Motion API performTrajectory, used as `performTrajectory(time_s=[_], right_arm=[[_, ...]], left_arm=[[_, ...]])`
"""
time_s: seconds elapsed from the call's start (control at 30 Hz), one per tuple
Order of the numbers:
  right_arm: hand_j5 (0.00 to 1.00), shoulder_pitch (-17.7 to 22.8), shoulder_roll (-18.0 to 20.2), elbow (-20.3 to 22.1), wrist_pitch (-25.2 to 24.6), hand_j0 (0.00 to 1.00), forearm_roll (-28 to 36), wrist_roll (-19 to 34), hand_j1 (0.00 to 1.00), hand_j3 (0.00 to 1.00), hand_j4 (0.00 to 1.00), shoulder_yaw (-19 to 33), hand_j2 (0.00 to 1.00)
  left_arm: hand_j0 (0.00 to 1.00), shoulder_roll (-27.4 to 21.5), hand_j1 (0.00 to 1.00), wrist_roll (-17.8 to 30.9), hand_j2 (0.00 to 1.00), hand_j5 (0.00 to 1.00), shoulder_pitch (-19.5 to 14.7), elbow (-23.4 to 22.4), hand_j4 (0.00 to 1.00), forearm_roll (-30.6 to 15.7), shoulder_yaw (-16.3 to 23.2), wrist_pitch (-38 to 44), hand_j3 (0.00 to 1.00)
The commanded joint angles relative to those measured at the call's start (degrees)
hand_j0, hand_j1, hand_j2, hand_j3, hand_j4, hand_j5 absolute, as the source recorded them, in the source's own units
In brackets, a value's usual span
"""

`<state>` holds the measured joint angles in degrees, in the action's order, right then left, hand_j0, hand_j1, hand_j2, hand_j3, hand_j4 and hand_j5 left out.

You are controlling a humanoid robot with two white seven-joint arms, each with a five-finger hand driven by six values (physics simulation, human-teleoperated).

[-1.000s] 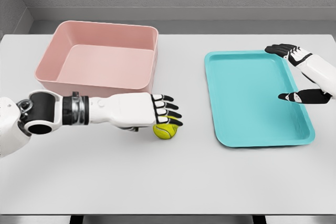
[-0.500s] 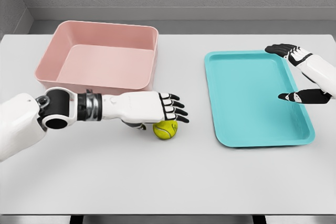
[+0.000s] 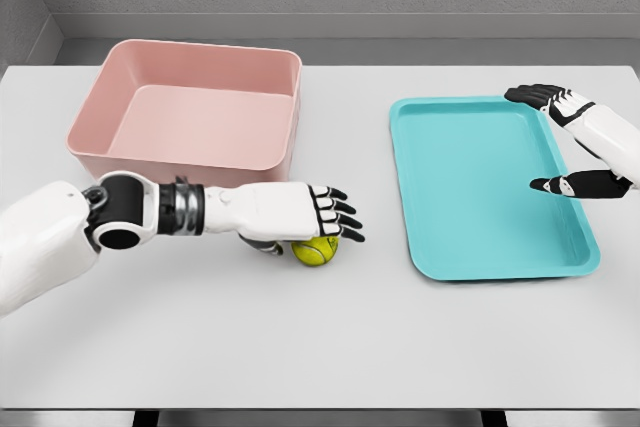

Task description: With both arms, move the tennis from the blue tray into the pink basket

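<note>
A yellow-green tennis ball [image 3: 316, 251] lies on the white table between the pink basket [image 3: 190, 113] and the blue tray [image 3: 488, 185]. My left hand [image 3: 325, 215] hovers right over the ball and covers its top, palm down, fingers stretched flat and holding nothing. The thumb curls down beside the ball on its left. Whether the palm touches the ball I cannot tell. My right hand [image 3: 560, 137] stands open above the tray's right rim, fingers spread, thumb pointing toward the tray's inside. The tray and the basket hold nothing.
The white table [image 3: 320, 347] runs wide toward the front edge. The basket's tall front wall stands just behind my left forearm. A grey wall closes the back.
My left arm has slid forward and lower, so the hand now covers more of the ball. The ball has stayed in place. The right hand has not moved.
</note>
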<state>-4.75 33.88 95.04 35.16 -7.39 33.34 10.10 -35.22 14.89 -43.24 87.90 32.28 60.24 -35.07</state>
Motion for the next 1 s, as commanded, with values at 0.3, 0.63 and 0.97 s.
performTrajectory(time_s=[0.3,0.63,0.97], right_arm=[[1.0,0.1,0.0,0.1,-0.2,1.0,0.5,0.0,1.0,1.0,1.0,0.0,1.0],[1.0,0.1,0.0,0.1,-0.2,1.0,0.5,-0.1,1.0,1.0,1.0,0.0,1.0],[1.0,0.1,0.0,0.2,-0.2,1.0,0.5,-0.1,1.0,1.0,1.0,0.0,1.0]], left_arm=[[0.73,0.2,0.73,1.2,0.73,0.73,0.2,-0.2,0.73,-0.4,1.1,0.1,0.73],[0.55,0.1,0.55,2.9,0.55,0.55,0.2,-0.4,0.55,-0.6,1.8,0.1,0.55],[0.56,-0.3,0.56,2.9,0.56,0.56,-0.9,0.4,0.56,-1.6,1.5,0.1,0.56]])
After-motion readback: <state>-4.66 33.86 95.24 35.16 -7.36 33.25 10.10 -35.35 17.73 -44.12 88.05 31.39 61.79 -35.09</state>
